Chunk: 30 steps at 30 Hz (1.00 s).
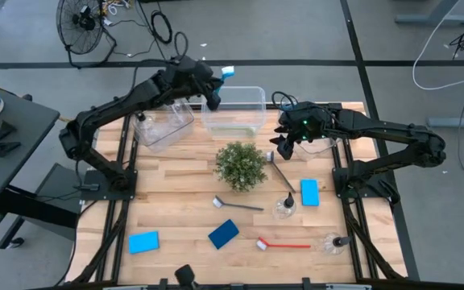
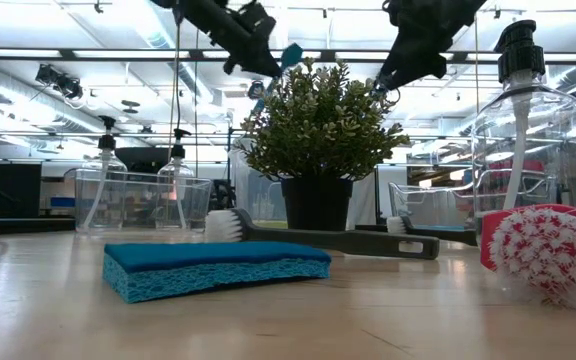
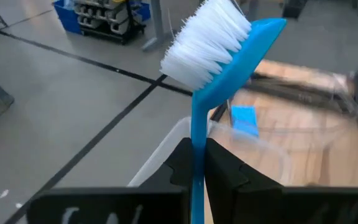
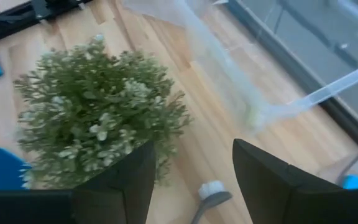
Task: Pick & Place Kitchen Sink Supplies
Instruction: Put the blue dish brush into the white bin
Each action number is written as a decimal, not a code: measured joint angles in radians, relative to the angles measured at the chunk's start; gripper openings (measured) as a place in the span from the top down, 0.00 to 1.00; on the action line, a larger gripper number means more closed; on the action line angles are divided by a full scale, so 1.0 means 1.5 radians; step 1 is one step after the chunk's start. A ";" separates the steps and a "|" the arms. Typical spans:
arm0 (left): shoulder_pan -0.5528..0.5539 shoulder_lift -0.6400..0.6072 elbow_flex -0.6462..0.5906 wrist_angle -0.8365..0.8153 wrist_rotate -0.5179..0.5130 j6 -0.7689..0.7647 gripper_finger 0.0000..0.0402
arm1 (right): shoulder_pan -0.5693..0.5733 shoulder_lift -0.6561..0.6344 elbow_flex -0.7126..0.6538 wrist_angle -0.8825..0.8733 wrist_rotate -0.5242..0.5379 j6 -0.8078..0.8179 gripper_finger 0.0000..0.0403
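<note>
Left claw [image 1: 213, 98] pinches blue brush [image 3: 219, 68] above clear bin [image 1: 234, 110]; tilted bin [image 1: 164, 125] holds bottles. Right claw [image 1: 284, 147] spread, holding nothing, near plant [image 1: 241, 165].

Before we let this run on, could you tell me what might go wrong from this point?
The left gripper pinches the blue brush by its thin handle, bristle head far above the grip, so it could swivel or slip before reaching the clear bin. The brush sits near the bin's rim, so a release might miss. The right gripper, open above the plant and a grey brush, may snag the leaves if it descends.
</note>
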 joint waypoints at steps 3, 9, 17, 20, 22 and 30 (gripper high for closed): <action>0.000 0.018 0.000 0.002 0.025 0.053 0.92 | -0.001 0.000 0.000 0.000 0.021 -0.013 0.47; 0.000 0.049 0.000 0.001 0.033 0.142 0.93 | -0.001 0.000 0.000 0.000 0.042 -0.029 0.47; 0.002 0.076 0.000 0.056 0.034 0.231 0.91 | -0.001 0.000 0.000 0.001 0.042 -0.035 0.47; 0.002 0.079 0.000 0.067 0.034 0.244 0.91 | -0.001 0.000 0.000 0.001 0.042 -0.034 0.47; 0.002 0.079 0.000 0.078 0.035 0.254 0.91 | -0.001 0.000 0.000 0.001 0.042 -0.034 0.47; 0.004 0.079 0.000 0.076 0.034 0.260 0.88 | -0.001 0.000 0.000 0.001 0.042 -0.033 0.47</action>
